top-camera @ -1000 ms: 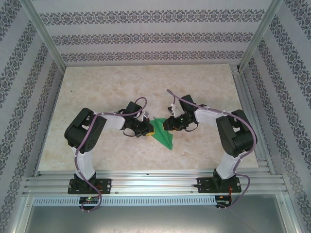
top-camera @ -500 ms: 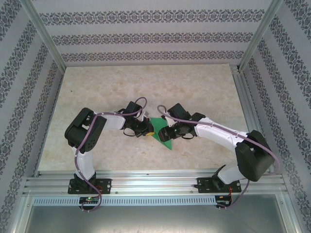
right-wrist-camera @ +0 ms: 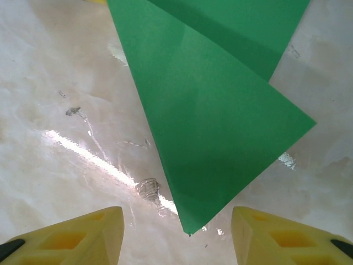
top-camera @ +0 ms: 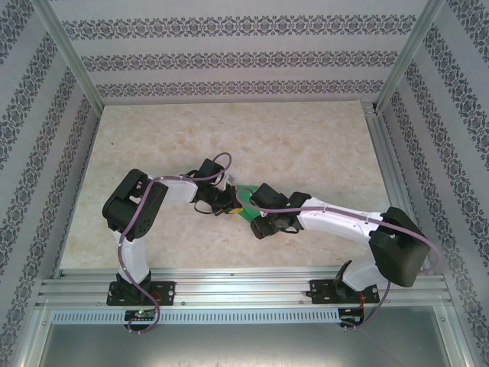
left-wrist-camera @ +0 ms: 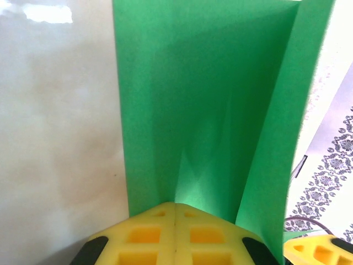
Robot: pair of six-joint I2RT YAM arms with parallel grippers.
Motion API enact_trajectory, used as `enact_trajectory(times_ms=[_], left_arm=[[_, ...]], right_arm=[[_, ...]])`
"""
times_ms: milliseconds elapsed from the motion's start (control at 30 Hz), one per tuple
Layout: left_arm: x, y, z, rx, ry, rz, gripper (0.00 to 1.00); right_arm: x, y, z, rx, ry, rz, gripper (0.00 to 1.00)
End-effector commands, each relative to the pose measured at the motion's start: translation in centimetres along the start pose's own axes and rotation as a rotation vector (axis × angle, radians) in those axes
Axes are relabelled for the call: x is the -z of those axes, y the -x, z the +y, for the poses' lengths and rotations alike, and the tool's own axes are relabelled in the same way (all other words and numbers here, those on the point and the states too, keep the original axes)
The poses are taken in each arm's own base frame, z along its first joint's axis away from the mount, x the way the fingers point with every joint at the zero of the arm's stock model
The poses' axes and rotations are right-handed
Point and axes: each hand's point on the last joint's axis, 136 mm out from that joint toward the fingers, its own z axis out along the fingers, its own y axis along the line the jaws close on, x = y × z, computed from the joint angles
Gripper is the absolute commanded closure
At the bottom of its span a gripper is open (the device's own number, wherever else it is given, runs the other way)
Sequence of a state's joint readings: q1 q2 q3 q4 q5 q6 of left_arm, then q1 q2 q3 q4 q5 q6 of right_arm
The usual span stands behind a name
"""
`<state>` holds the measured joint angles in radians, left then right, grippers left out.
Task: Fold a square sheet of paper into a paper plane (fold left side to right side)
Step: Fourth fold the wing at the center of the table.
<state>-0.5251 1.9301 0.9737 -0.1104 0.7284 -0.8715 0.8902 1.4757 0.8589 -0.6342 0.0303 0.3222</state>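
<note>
fold at risk: tip not pinned

the green paper (right-wrist-camera: pixel 209 110) is seen mid-bench (right-wrist-camera: pixel 66 138), between the arms, pointed tip flat on the surface and one flap apparently lifted. its edge is pinched by the left pincer (left-wrist-camera: pixel 175 212), pads pressed together on it. the right pincer (right-wrist-camera: pixel 176 218) is spread over the tip, nothing held. if the tip is left unpinned, the sheet could be dragged and the crease skewed; a hard pull could tear it.

This is a robot test booth in a lab. An aluminium frame (top-camera: pixel 69 53) and patterned wallpaper panels (top-camera: pixel 229 57) enclose a marble-look counter (top-camera: pixel 306 145), with the left arm (top-camera: pixel 136 256) and right arm (top-camera: pixel 336 220) bolted to a rail (top-camera: pixel 237 290) at its near edge.
</note>
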Motion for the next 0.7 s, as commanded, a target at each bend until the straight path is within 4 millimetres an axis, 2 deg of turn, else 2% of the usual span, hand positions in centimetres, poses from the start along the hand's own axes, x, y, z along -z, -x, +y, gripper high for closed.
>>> enact_trajectory(times_ms=[0,100,233,333,500,667], left_arm=[[-1.3,0.3,5.8,0.075,0.183,-0.032,0.98],[-1.3,0.1,5.9,0.075,0.184,-0.031,0.98],[-1.3,0.1,5.9,0.076,0.184,-0.031,0.98],[-1.3,0.2,5.9,0.077,0.184,-0.032,0.98],[-1.4,0.1,6.0,0.076,0.181,-0.032,0.98],[-1.4,0.0,6.1,0.078,0.184,-0.029,0.98]], right_arm=[[-0.6,0.7,0.3,-0.005,-0.005,-0.025,0.49],[-1.3,0.7,0.6,-0.007,0.008,-0.008,0.54],[-0.6,0.9,0.3,-0.001,-0.012,-0.01,0.49],[-0.4,0.9,0.5,0.0,0.001,-0.016,0.51],[-2.1,0.5,0.8,-0.004,0.013,0.023,0.59],[-2.6,1.2,0.5,-0.016,-0.003,0.014,0.58]])
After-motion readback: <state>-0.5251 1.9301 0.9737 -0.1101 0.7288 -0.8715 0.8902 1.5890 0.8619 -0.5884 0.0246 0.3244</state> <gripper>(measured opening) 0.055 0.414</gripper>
